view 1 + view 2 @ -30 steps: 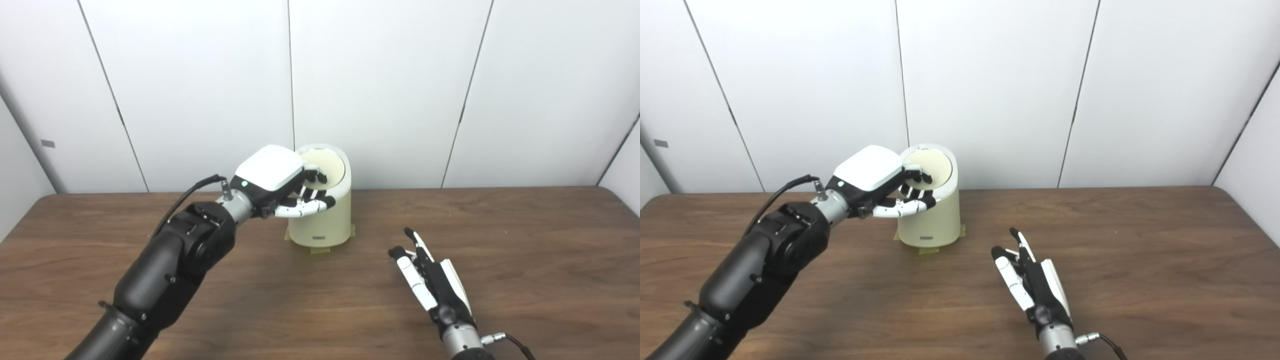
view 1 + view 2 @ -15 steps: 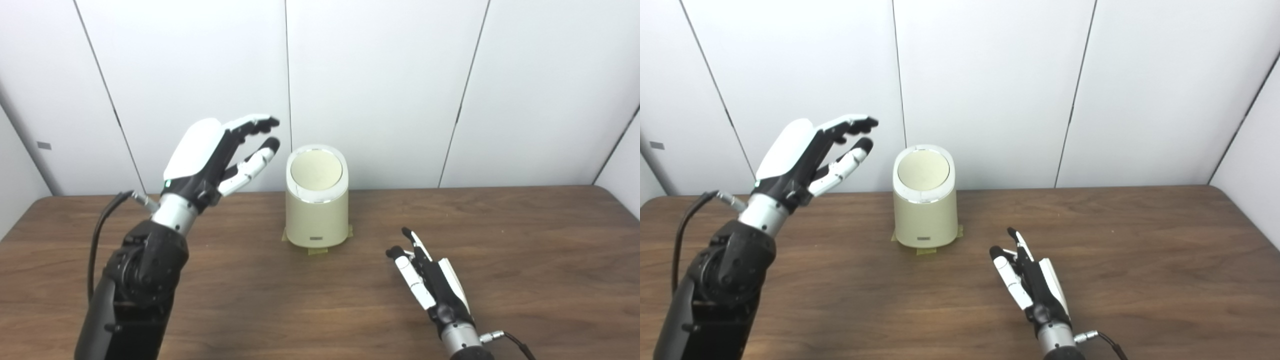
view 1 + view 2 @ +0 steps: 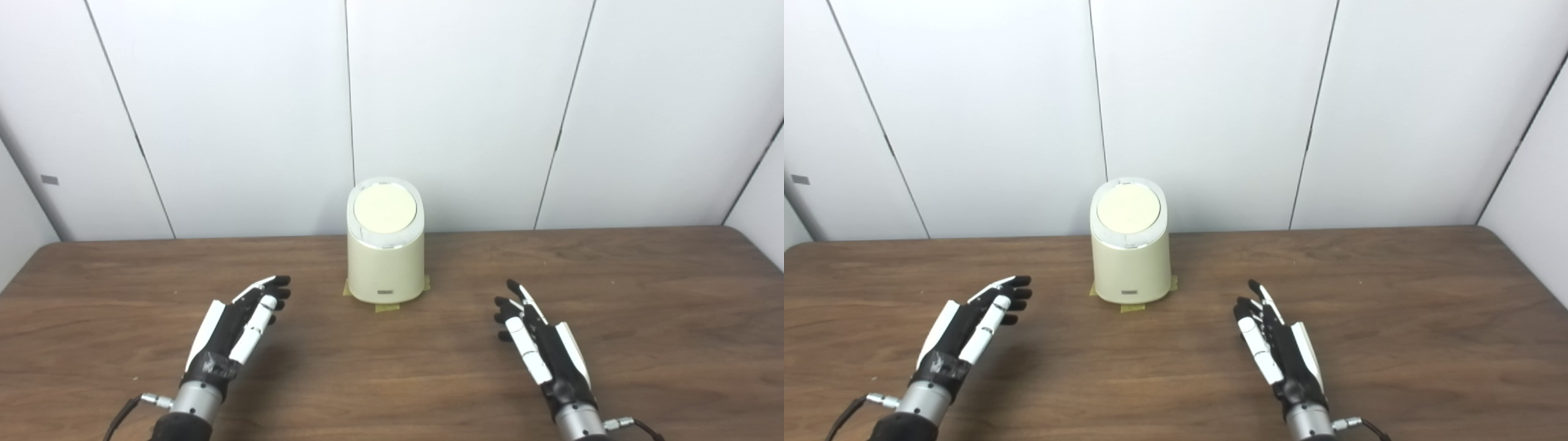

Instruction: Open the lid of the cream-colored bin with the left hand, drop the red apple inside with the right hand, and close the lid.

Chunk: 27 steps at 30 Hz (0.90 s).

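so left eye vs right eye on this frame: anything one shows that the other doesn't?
Left eye only: little extra; the grey wall tag sits further inside the frame.
Right eye only: more of the table's far right corner.
Both: the cream-colored bin upright on tape with its lid closed, the left hand and right hand open and empty near the table. No apple appears in either view.

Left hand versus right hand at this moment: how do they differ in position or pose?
The left hand lies left of the cream-colored bin, fingers angled up and right toward it. The right hand lies to the bin's right, fingers angled up and left. Both are open, empty, low over the table, clear of the bin, whose lid is closed.
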Tool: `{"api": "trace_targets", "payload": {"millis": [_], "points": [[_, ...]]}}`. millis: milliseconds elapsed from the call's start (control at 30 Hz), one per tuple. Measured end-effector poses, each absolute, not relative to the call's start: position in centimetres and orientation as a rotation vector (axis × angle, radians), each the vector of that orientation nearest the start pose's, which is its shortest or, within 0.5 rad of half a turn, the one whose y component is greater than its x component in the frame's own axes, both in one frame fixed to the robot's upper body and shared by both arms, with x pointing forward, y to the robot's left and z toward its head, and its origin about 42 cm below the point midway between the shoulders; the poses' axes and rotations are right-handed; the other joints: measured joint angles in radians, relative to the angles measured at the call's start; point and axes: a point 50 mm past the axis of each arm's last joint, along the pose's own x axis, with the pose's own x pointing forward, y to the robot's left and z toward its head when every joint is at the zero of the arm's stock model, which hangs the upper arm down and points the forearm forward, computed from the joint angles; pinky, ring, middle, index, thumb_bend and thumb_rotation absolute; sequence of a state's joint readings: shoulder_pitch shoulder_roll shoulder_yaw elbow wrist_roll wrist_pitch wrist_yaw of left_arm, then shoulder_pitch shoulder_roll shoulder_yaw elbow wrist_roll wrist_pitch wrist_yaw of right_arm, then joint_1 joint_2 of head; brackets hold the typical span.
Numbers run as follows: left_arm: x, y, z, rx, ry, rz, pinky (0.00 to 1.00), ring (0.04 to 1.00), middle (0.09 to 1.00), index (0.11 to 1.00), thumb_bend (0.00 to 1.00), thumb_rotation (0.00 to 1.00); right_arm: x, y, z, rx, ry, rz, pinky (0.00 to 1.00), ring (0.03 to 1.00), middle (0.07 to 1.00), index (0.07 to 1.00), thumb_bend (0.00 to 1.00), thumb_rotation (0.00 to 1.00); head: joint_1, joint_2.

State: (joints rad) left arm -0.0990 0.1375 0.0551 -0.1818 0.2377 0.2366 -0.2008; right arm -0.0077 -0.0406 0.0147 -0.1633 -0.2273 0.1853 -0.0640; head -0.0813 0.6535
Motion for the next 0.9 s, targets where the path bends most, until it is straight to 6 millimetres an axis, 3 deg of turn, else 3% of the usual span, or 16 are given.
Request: {"api": "trace_targets", "payload": {"millis": [133,400,900], "points": [[30.2,25.1,15.0,0.276,0.006,-0.068,0.87,0.880,0.898,0.911,0.37,0.99,28.3,-23.5,13.0,-0.215,-0.027,-0.136,0.76,0.859,0.893,0.945,0.48,1.00,-0.003,0.006],[28.9,23.6,14.0,0.269,-0.003,-0.058,0.93,0.910,0.915,0.925,0.37,1.00,27.9,-23.6,12.7,-0.209,-0.033,-0.132,0.82,0.894,0.906,0.950,0.47,1.00,-0.005,0.018],[28.0,23.7,14.7,0.246,-0.040,-0.032,0.88,0.882,0.885,0.902,0.35,1.00,27.4,-24.0,12.6,-0.193,0.003,-0.089,0.85,0.895,0.904,0.957,0.48,1.00,0.015,0.022]]}}
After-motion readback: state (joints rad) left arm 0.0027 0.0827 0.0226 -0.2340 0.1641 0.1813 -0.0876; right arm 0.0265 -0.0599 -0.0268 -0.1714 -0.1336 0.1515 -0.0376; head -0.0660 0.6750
